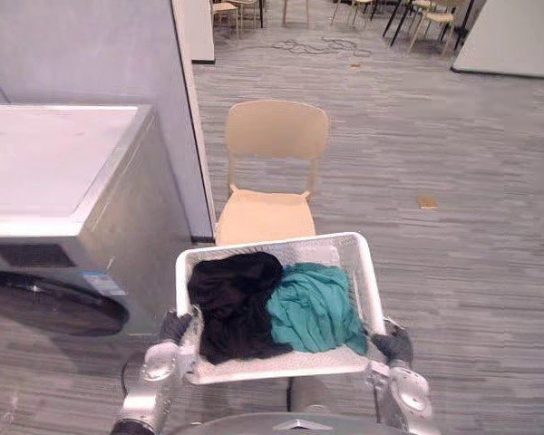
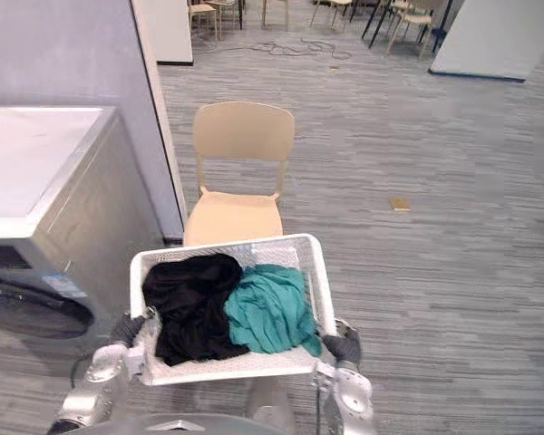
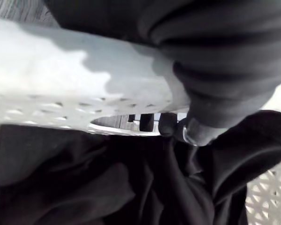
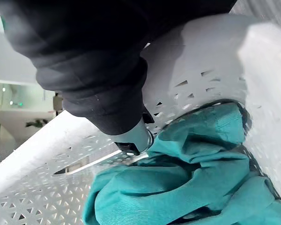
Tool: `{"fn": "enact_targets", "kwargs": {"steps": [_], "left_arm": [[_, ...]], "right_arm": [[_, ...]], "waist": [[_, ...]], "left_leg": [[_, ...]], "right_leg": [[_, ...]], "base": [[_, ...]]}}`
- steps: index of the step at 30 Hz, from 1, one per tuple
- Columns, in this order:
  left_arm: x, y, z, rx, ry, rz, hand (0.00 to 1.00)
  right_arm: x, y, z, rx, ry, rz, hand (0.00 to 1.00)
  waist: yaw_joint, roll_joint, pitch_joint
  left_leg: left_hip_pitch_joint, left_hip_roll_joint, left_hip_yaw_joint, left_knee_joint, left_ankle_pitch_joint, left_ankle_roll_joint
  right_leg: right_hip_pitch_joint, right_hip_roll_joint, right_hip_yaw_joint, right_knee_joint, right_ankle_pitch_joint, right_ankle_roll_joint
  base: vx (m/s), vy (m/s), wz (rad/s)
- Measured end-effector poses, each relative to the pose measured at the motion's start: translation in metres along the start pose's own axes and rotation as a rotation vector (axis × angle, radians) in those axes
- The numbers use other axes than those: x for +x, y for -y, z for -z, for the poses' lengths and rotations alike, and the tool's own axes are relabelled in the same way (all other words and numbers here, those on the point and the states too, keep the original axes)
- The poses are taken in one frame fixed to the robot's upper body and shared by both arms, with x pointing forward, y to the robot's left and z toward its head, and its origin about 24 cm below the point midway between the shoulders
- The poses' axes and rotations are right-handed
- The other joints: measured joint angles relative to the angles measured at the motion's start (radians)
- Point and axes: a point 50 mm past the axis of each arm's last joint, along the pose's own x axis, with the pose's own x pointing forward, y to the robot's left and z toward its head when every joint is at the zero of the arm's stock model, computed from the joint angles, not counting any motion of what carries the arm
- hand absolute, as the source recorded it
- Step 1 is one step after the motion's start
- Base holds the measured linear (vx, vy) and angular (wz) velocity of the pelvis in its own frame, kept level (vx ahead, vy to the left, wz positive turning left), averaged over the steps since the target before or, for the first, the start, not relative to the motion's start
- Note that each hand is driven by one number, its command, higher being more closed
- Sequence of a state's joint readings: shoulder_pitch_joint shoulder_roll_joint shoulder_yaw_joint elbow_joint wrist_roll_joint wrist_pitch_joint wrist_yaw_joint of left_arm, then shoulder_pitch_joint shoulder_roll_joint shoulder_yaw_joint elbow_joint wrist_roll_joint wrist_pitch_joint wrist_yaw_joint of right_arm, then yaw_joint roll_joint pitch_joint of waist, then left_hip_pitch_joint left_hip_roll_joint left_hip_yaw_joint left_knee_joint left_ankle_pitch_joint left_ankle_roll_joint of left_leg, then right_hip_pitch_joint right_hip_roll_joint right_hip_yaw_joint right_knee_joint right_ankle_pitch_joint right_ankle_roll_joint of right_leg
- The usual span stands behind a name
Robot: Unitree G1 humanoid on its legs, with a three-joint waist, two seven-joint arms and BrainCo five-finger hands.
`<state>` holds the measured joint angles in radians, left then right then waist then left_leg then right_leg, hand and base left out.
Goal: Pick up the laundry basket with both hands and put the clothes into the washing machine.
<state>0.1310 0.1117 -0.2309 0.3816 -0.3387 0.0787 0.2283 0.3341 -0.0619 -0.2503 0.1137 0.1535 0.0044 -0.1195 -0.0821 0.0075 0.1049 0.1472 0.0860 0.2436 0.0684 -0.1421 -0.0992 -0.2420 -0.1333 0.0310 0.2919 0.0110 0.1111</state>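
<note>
- White mesh basket (image 1: 281,243) was held level off the floor, in front of the robot, one hand on each short side.
- Black cloth (image 1: 231,304) lay in the basket's left half and teal cloth (image 1: 313,308) in the right half, the two touching in the middle.
- Left hand (image 1: 174,326) clamped the left rim. Its wrist view showed what the eye views did not: fingers (image 3: 193,133) curled over the rim, dark tips poking through the handle slot, black cloth right below.
- Right hand (image 1: 394,346) clamped the right rim. Its wrist view showed a silver finger (image 4: 133,138) hooked down the inner wall, touching the teal cloth.
- Eye views alone showed the surroundings: washer (image 1: 63,181) near the basket on the robot's left, its dark round door (image 1: 45,308) facing front.
- Beige chair (image 1: 272,172) stood just past the basket's far rim, beside the washer.
</note>
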Motion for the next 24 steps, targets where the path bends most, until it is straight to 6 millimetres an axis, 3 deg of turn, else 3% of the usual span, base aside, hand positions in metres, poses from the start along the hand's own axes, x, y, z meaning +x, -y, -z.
{"fn": "enact_targets", "kwargs": {"steps": [2, 4, 6, 9, 11, 12, 14, 16, 18, 19, 20, 21, 23, 24], "left_arm": [[0.001, 0.014, -0.002, -0.007, 0.008, 0.034, 1.00], [0.004, 0.019, -0.011, 0.001, 0.035, 0.048, 1.00], [0.012, 0.025, -0.033, 0.022, 0.097, 0.073, 1.00], [0.026, 0.033, -0.085, 0.070, 0.245, 0.099, 1.00], [0.032, 0.042, -0.135, 0.102, 0.377, 0.110, 1.00], [0.033, 0.043, -0.147, 0.111, 0.405, 0.107, 1.00], [0.038, 0.045, -0.195, 0.132, 0.502, 0.091, 1.00], [0.039, 0.045, -0.223, 0.134, 0.549, 0.085, 1.00], [0.040, 0.043, -0.268, 0.143, 0.608, 0.060, 1.00], [0.040, 0.044, -0.272, 0.146, 0.612, 0.057, 1.00], [0.038, 0.044, -0.295, 0.170, 0.641, 0.034, 1.00], [0.037, 0.044, -0.304, 0.179, 0.651, 0.023, 1.00], [0.031, 0.040, -0.331, 0.200, 0.687, -0.016, 1.00], [0.023, 0.034, -0.355, 0.215, 0.726, -0.054, 1.00]], "right_arm": [[-0.001, 0.012, -0.004, -0.013, 0.016, 0.035, 1.00], [0.002, 0.015, -0.010, -0.020, 0.036, 0.037, 1.00], [0.011, 0.008, -0.023, -0.010, 0.086, 0.021, 1.00], [0.036, -0.007, -0.071, -0.020, 0.244, -0.026, 1.00], [0.053, -0.022, -0.125, -0.024, 0.408, -0.056, 1.00], [0.055, -0.025, -0.136, -0.019, 0.442, -0.063, 1.00], [0.059, -0.041, -0.177, -0.019, 0.559, -0.098, 1.00], [0.060, -0.049, -0.196, 0.006, 0.610, -0.117, 1.00], [0.063, -0.066, -0.228, 0.035, 0.670, -0.138, 1.00], [0.064, -0.067, -0.231, 0.038, 0.675, -0.137, 1.00], [0.069, -0.076, -0.248, 0.064, 0.685, -0.138, 1.00], [0.071, -0.080, -0.254, 0.066, 0.689, -0.140, 1.00], [0.074, -0.093, -0.277, 0.083, 0.703, -0.157, 1.00], [0.072, -0.106, -0.298, 0.101, 0.723, -0.174, 1.00]], "waist": [[-0.006, 0.027, 0.006], [-0.004, 0.025, 0.009], [-0.015, 0.015, 0.046], [-0.012, -0.011, 0.109], [-0.009, -0.008, 0.169], [-0.008, -0.005, 0.178], [0.000, -0.001, 0.202], [0.004, 0.003, 0.224], [0.008, 0.010, 0.252], [0.008, 0.010, 0.253], [0.010, 0.010, 0.257], [0.011, 0.010, 0.264], [0.014, 0.011, 0.289], [0.015, 0.011, 0.317]], "left_leg": [[-0.011, 0.009, -0.007, -0.003, 0.006, -0.005], [-0.036, 0.009, -0.018, -0.002, 0.019, -0.014], [-0.052, 0.005, -0.029, -0.001, 0.032, -0.015], [-0.149, -0.008, -0.026, 0.014, 0.040, -0.015], [-0.228, -0.010, -0.019, 0.053, 0.041, -0.013], [-0.246, -0.008, -0.018, 0.059, 0.040, -0.012], [-0.312, 0.001, -0.003, 0.082, 0.043, -0.017], [-0.337, 0.010, 0.003, 0.093, 0.045, -0.020], [-0.376, 0.019, 0.024, 0.109, 0.046, -0.024], [-0.382, 0.019, 0.030, 0.111, 0.046, -0.024], [-0.419, 0.021, 0.047, 0.127, 0.046, -0.024], [-0.428, 0.021, 0.055, 0.130, 0.046, -0.024], [-0.459, 0.027, 0.082, 0.154, 0.038, -0.026], [-0.492, 0.036, 0.102, 0.186, 0.023, -0.027]], "right_leg": [[-0.017, 0.004, -0.021, 0.007, -0.001, -0.004], [-0.040, 0.003, -0.025, 0.025, -0.005, -0.006], [-0.047, -0.003, -0.040, 0.027, -0.001, -0.010], [-0.136, -0.019, -0.035, 0.019, 0.037, -0.013], [-0.185, -0.023, -0.023, -0.019, 0.081, -0.015], [-0.199, -0.022, -0.021, -0.025, 0.090, -0.016], [-0.259, -0.021, -0.017, -0.029, 0.112, -0.031], [-0.281, -0.016, -0.018, -0.026, 0.119, -0.035], [-0.323, -0.012, -0.013, -0.022, 0.129, -0.040], [-0.330, -0.012, -0.011, -0.023, 0.132, -0.040], [-0.366, -0.011, 0.001, -0.026, 0.144, -0.041], [-0.376, -0.010, 0.007, -0.028, 0.149, -0.039], [-0.404, -0.004, 0.025, -0.042, 0.167, -0.040], [-0.427, 0.004, 0.040, -0.057, 0.184, -0.039]], "base": [[0.18, -0.054, 0.13], [0.11, -0.057, 0.16], [0.01, -0.057, 0.24], [-0.12, -0.030, 0.09], [-0.16, -0.025, -0.02], [-0.14, -0.036, -0.08], [-0.11, -0.073, -0.04], [-0.03, -0.081, -0.02], [-0.02, -0.085, -0.07], [-0.02, -0.052, -0.13], [0.00, -0.037, -0.11], [0.00, -0.042, -0.20], [-0.01, -0.039, -0.26], [-0.01, -0.043, -0.27]]}}
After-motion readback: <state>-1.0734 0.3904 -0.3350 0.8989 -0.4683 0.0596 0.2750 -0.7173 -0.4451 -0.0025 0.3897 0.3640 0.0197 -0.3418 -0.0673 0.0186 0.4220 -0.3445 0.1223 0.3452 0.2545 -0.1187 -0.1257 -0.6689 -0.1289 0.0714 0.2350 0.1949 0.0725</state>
